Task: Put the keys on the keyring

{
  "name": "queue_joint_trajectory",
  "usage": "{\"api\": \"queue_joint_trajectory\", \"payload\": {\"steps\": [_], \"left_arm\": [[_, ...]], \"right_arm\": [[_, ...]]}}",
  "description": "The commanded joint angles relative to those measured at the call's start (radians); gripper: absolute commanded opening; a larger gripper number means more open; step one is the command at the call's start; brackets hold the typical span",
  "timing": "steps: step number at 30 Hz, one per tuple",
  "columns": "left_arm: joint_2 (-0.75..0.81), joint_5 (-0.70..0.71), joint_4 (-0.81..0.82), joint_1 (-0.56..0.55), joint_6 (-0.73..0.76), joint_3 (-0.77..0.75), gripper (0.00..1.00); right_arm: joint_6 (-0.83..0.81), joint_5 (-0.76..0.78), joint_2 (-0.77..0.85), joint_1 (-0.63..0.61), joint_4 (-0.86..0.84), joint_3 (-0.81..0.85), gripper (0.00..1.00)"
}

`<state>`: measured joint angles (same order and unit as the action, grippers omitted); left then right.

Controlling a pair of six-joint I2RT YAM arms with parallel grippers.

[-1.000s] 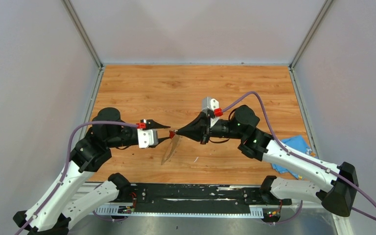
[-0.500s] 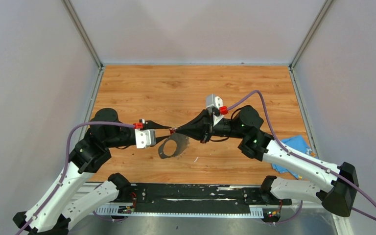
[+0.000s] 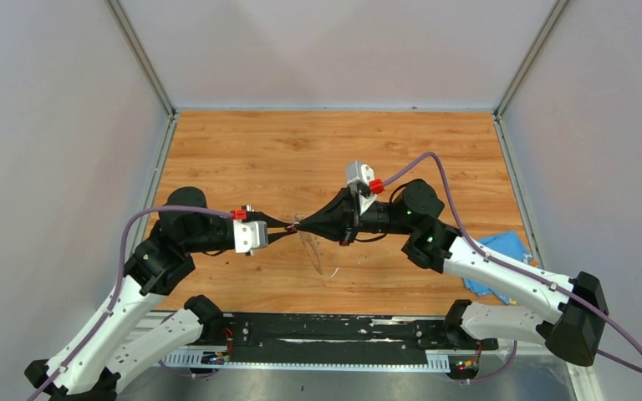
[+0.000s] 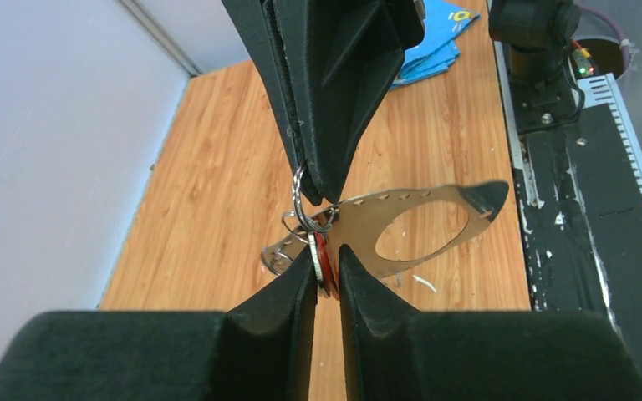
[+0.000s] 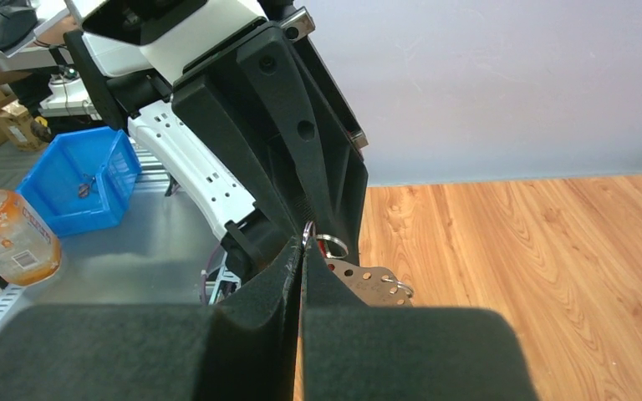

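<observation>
Robotics lab cell, no question: left arm [image 3: 125, 309] and right arm [image 3: 501, 271] bolted to a black rail [image 3: 326, 322] with bare wiring. The wood-grain surface [image 3: 259, 150] is boxed in by pale panels [image 3: 334, 50] on aluminium posts [image 3: 143, 58]. Beyond sits a steel bench [image 5: 134, 251] with 1 blue parts bin [image 5: 84, 184].

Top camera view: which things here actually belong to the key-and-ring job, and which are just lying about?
Job:
red key, pinched by left gripper
keyring
right gripper, shut on small wire loop

Lying about:
blue cloth
white sliver
</observation>
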<state>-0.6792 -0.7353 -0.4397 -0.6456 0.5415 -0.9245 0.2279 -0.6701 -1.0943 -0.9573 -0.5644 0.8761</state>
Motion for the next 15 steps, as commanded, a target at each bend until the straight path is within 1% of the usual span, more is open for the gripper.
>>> {"api": "queue_joint_trajectory", "payload": {"steps": [1, 4, 7, 10, 11, 12, 13, 14, 15], "left_arm": [[0.012, -0.009, 0.050, -0.006, -0.021, 0.016, 0.13], [0.027, 0.012, 0.016, -0.006, 0.048, 0.027, 0.03], [0.052, 0.022, -0.005, -0.006, 0.124, 0.052, 0.00], [0.070, 0.015, -0.002, -0.006, 0.140, 0.069, 0.01], [0.066, 0.002, -0.003, -0.006, 0.133, 0.065, 0.04], [0.061, -0.016, -0.004, -0.006, 0.124, 0.060, 0.12], [0.057, -0.036, -0.004, -0.006, 0.112, 0.053, 0.24], [0.052, -0.055, -0.005, -0.006, 0.094, 0.045, 0.32], [0.047, -0.076, -0.009, -0.006, 0.081, 0.035, 0.34]], "right_arm": [[0.032, -0.008, -0.002, 0.011, -0.102, 0.004, 0.00], [0.043, 0.006, -0.002, 0.011, -0.123, -0.005, 0.00], [0.063, 0.020, -0.007, 0.010, -0.157, -0.017, 0.00], [0.078, 0.029, -0.016, 0.010, -0.180, -0.027, 0.00], [0.081, 0.031, -0.020, 0.010, -0.186, -0.029, 0.00], [0.082, 0.032, -0.023, 0.010, -0.187, -0.031, 0.00], [0.083, 0.031, -0.025, 0.008, -0.187, -0.032, 0.00], [0.084, 0.033, -0.028, 0.010, -0.187, -0.032, 0.00], [0.084, 0.035, -0.028, 0.009, -0.188, -0.033, 0.00]]}}
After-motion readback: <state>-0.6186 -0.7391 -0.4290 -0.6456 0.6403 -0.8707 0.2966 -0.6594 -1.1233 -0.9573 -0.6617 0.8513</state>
